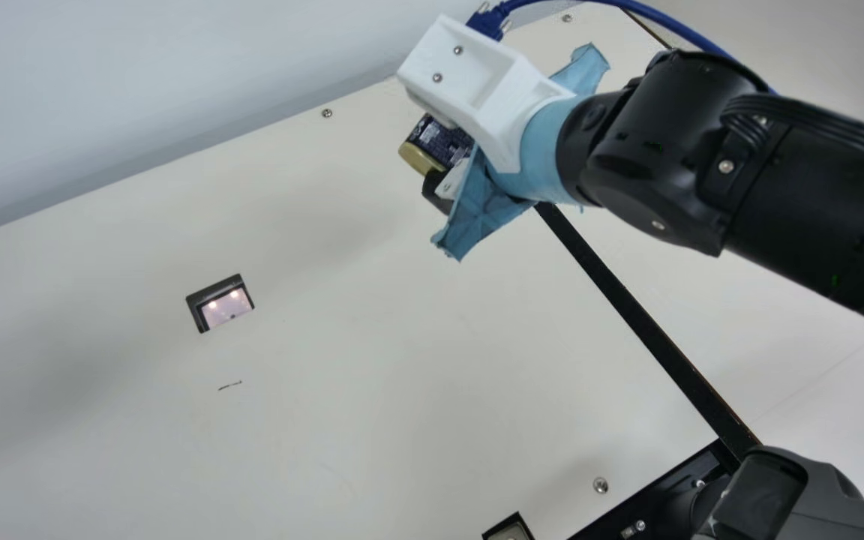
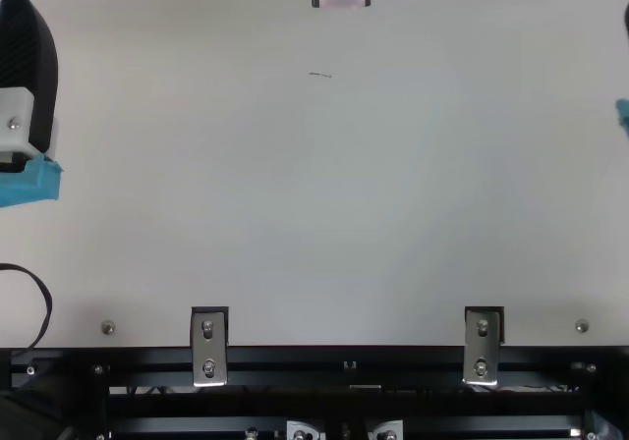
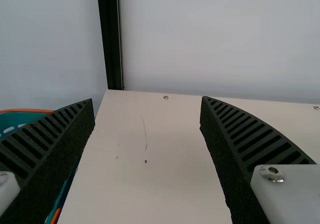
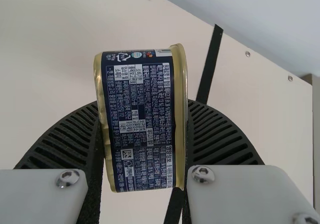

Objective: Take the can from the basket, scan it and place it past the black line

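Observation:
In the main view my right gripper (image 1: 438, 187) is at the upper middle, holding the dark blue can (image 1: 441, 141) with gold edges, partly hidden by the white mount. The right wrist view shows the can (image 4: 140, 121) clamped between both fingers of my right gripper (image 4: 142, 109), its printed side facing the camera. The black line (image 1: 638, 322) runs diagonally from beneath that arm. Part of it (image 4: 209, 66) passes behind the can. My left gripper (image 2: 34, 77) is at the top view's left edge; in its wrist view this gripper (image 3: 147, 101) stands open and empty. The scanner window (image 1: 226, 306) is set in the table.
A teal basket (image 3: 22, 118) with an orange rim lies beside and partly behind one left finger. The cream table (image 1: 372, 315) meets a pale wall at its far edge. Metal brackets (image 2: 208, 347) and a black rail (image 2: 344, 358) line the near edge.

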Available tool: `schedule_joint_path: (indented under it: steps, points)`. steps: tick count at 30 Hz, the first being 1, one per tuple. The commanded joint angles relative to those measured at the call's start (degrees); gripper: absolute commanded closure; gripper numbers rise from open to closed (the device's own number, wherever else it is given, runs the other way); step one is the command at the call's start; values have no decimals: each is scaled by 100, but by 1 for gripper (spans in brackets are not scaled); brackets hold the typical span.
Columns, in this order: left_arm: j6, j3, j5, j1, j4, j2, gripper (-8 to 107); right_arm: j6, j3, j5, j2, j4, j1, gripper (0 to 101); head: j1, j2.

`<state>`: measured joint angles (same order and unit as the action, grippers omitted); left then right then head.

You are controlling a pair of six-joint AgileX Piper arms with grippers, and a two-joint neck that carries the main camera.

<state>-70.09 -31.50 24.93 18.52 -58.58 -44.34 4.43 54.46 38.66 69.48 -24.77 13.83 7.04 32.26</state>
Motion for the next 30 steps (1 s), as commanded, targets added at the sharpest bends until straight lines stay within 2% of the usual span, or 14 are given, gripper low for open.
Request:
schedule_joint_path:
  steps: [1,13,30]
  points:
    - [0,0,0,0,0,0,9,51,36,64,-6,-15,-111,101,267,141]
    - [0,0,0,0,0,0,9,119,171,277,-134,186,-906,101,267,141]
    - [0,0,0,0,0,0,9,-439,73,312,-280,837,-2200,101,267,141]
